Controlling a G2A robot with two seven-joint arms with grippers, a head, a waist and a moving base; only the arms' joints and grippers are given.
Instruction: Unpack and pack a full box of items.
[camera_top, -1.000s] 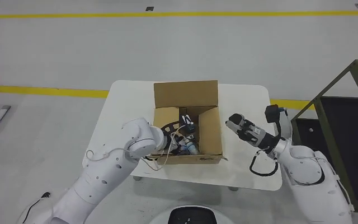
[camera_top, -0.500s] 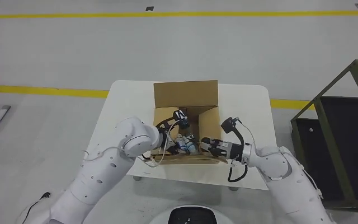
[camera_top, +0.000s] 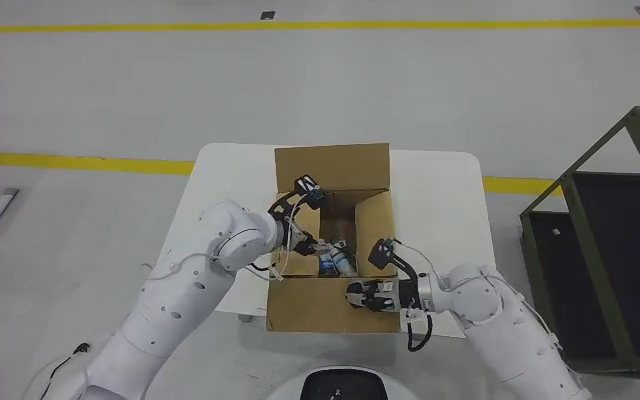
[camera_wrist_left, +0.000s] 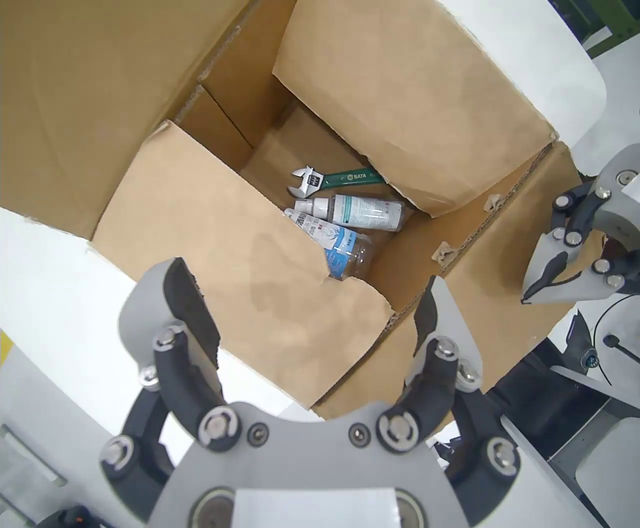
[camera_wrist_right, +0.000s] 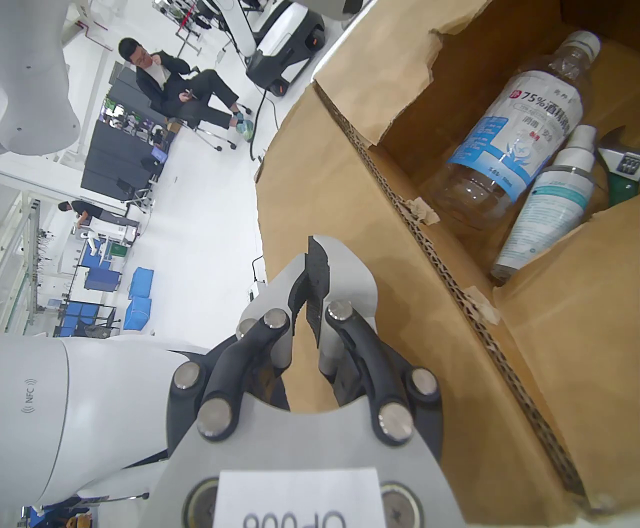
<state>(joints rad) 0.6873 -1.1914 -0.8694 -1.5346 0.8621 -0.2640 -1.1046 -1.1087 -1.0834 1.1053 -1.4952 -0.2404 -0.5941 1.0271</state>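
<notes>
An open cardboard box (camera_top: 333, 168) stands mid-table. Inside lie a green-handled wrench (camera_wrist_left: 345, 177), a small white spray bottle (camera_wrist_left: 357, 211) and a larger clear bottle (camera_wrist_left: 340, 245) with a blue label (camera_wrist_right: 520, 145). My left gripper (camera_top: 305, 187) hangs open above the box's left side, its fingers spread over the left flap (camera_wrist_left: 225, 240) with nothing between them (camera_wrist_left: 302, 272). My right gripper (camera_top: 356, 293) is shut and rests against the near flap (camera_top: 320, 305), which is folded outward and down (camera_wrist_right: 312, 265).
The box sits on a white table (camera_top: 440, 200) with bare surface to its left and right. A dark green rack (camera_top: 590, 220) stands off the table's right side. The right flap (camera_wrist_left: 400, 115) leans in over the box's opening.
My right arm swung in from the table's right side to the box's near flap, which has folded outward. My left gripper rose out of the box toward its left side.
</notes>
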